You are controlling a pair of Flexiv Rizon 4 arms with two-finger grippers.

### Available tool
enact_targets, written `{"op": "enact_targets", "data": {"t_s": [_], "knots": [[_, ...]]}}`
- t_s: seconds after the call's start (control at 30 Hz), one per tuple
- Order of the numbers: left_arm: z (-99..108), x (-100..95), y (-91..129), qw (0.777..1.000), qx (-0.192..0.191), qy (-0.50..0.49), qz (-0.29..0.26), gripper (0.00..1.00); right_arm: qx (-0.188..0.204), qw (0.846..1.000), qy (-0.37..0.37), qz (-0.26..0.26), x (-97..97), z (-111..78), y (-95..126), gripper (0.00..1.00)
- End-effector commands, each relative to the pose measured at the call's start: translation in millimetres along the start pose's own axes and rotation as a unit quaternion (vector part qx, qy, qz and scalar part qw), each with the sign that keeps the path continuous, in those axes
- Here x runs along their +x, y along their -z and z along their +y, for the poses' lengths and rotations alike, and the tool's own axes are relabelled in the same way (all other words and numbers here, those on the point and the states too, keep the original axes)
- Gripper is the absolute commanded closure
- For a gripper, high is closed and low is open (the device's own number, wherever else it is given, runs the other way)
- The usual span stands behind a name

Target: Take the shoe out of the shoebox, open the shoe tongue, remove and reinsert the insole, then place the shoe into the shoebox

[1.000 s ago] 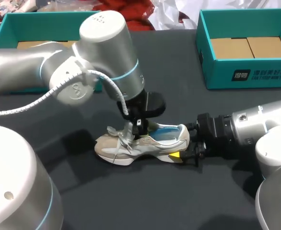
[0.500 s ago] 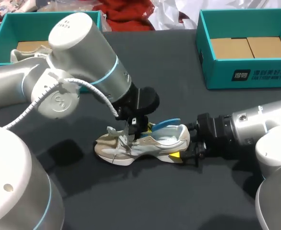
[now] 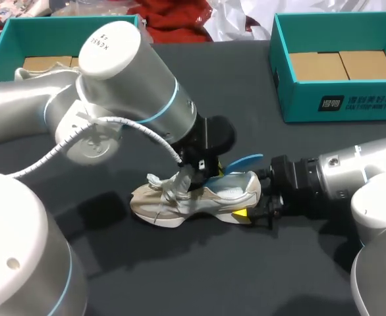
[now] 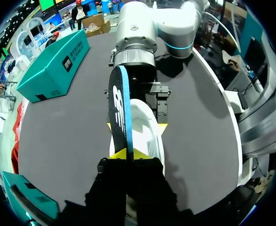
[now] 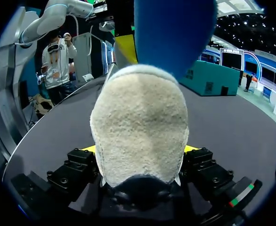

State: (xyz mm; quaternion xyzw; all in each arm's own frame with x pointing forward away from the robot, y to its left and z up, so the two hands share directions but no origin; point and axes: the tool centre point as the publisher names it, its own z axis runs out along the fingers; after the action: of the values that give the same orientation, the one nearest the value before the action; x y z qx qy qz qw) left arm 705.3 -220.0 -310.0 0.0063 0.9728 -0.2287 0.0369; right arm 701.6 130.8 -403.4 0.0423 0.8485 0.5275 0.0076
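Within the last second the blue foam insole (image 3: 244,160) went from lying flat inside the beige-and-white lace-up sneaker (image 3: 206,194) to standing clear of it at its heel end. That end was level with the collar half a second earlier and then rose above and beyond the heel. The left arm swung and lifted to draw it out.

The left claw (image 4: 127,154) was closed on the insole's front part, with both yellow tips pinching it edge-on. The insole's forward portion appeared to be still near the shoe opening; full separation could not be confirmed.

The right claw (image 5: 140,149) had not shifted and gripped the sneaker's heel from both sides. The sneaker lay on its sole on the dark tabletop (image 3: 180,263), well apart from the teal cardboard shoebox (image 3: 338,108).

Judgement: the removal step was nearly complete. Reinsertion and boxing remained, and the heel clamp would serve both
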Motion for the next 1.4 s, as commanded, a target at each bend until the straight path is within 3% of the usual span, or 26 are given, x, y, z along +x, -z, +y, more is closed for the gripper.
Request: {"op": "enact_targets", "data": {"t_s": [0.03, 0.17, 0.33, 0.77, 1.03, 1.4], "knots": [[-8.1, -0.4, -5.8, 1.000, -0.008, 0.001, -0.002, 1.00, 0.002, 1.000, 0.000, -0.001, 1.7, 0.1, -0.2, 1.00], [-6.7, 4.2, -3.0, 1.000, -0.005, -0.001, -0.010, 0.72, 0.002, 1.000, 0.000, -0.001, 1.7, 0.1, -0.2, 1.00], [-4.2, 8.4, 3.1, 1.000, 0.005, 0.003, -0.030, 0.61, 0.002, 1.000, 0.000, -0.001, 1.7, 0.1, -0.2, 1.00], [-4.0, 13.1, 3.2, 0.998, 0.044, -0.005, -0.042, 0.48, 0.002, 1.000, 0.000, -0.001, 1.7, 0.1, -0.2, 1.00], [-8.7, 16.8, -3.7, 0.996, 0.064, -0.007, -0.064, 0.49, 0.002, 1.000, 0.000, -0.001, 1.7, 0.1, -0.2, 1.00], [-13.6, 14.8, -18.0, 0.995, 0.075, -0.015, -0.066, 0.37, 0.002, 1.000, 0.000, -0.001, 1.7, 0.1, -0.2, 1.00]]}}
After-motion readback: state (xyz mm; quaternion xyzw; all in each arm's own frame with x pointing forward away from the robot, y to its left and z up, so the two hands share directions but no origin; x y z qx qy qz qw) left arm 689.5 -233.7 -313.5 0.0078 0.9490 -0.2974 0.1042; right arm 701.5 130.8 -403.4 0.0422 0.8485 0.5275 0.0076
